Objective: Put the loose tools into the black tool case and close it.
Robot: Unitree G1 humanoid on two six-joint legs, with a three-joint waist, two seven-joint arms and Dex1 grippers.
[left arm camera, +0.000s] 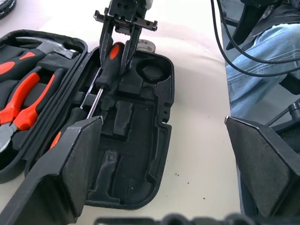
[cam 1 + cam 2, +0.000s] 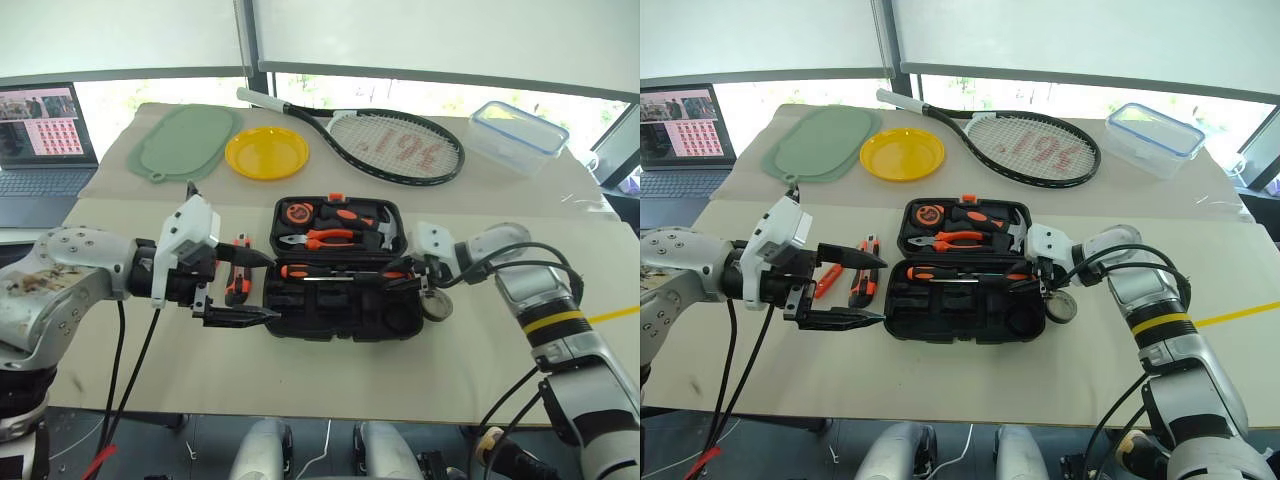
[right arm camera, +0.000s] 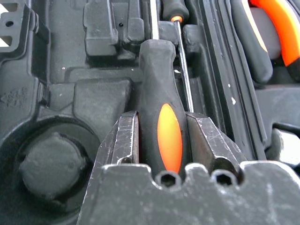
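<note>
Fingers of the right gripper (image 3: pixel 161 140) are clamped on the handle of a slim black-and-orange screwdriver (image 3: pixel 161 89), one pad each side, w/ the shaft running along the hinge-side recess of the black moulded-plastic clamshell tool case (image 2: pixel 340 320). Case lies open on the beige table cover (image 2: pixel 300 375); the far half holds orange-handled pliers (image 2: pixel 325 238), a hammer (image 2: pixel 378 228) & a tape measure (image 2: pixel 297 211). A second slim screwdriver w/ orange handle (image 2: pixel 296 270) sits in the near half by the hinge, its shaft pointing toward the right gripper.

Left gripper (image 2: pixel 855 290) hangs just beside the case's left edge, fingers spread wide, nothing between them. Behind it on the cover lie a black-and-orange utility knife (image 2: pixel 867 270) & one more orange-handled tool (image 2: pixel 828 280), can't tell which kind. Small grey tape roll (image 2: pixel 436 304) rests on the cover touching or just beside the case's right edge, under the right wrist.

Further back: green mat (image 2: pixel 185 140), yellow round plate (image 2: pixel 266 151), tennis racket (image 2: pixel 385 140), clear plastic box w/ blue-rimmed lid (image 2: pixel 518 136). Laptop (image 2: pixel 45 140) at far left. In the left wrist view, a person's leg in jeans (image 1: pixel 260 56) beyond the table.
</note>
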